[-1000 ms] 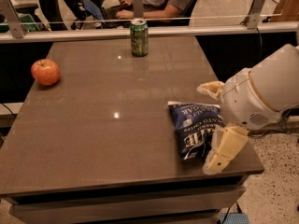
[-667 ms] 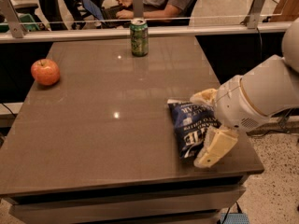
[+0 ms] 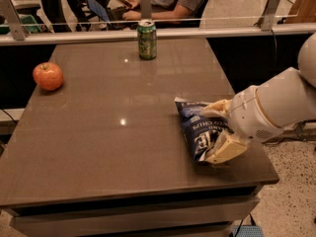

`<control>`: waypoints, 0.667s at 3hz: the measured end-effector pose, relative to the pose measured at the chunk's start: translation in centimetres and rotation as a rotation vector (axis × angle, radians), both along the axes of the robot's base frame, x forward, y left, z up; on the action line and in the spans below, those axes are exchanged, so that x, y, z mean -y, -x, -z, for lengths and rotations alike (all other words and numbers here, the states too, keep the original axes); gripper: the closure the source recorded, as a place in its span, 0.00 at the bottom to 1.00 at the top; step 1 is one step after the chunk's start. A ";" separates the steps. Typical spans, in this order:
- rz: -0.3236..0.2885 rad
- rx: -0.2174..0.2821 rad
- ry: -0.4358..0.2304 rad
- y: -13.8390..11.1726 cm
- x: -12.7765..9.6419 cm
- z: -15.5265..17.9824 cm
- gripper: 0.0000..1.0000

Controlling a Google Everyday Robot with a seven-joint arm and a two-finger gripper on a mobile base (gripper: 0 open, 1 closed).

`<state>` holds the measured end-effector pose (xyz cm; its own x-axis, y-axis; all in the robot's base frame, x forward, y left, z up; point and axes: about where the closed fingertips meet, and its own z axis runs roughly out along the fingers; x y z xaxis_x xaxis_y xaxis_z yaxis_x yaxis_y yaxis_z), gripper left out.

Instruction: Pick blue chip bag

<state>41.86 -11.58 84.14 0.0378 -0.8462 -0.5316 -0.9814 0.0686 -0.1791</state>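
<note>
The blue chip bag lies flat on the brown table near its right front corner, with its white lettering facing up. My gripper reaches in from the right on a white arm and sits over the bag's right half. One cream finger lies along the bag's far edge. The other fingertip lies at the bag's near right corner. The jaws are partly open and straddle the bag, which rests on the table.
A red apple sits at the table's left edge. A green soda can stands at the far middle. A glass barrier with a rail runs along the back, with people seated behind it. The table's right edge is close to the bag.
The gripper has moved left over the bag and its fingers have drawn closer together around it. The bag has stayed on the table.
</note>
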 end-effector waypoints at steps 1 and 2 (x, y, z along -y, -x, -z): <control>0.000 0.000 0.000 0.0 0.0 -0.2 0.87; 0.000 0.000 0.000 0.0 0.0 -0.3 1.00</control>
<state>41.87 -11.58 84.48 0.0380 -0.8461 -0.5317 -0.9814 0.0685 -0.1791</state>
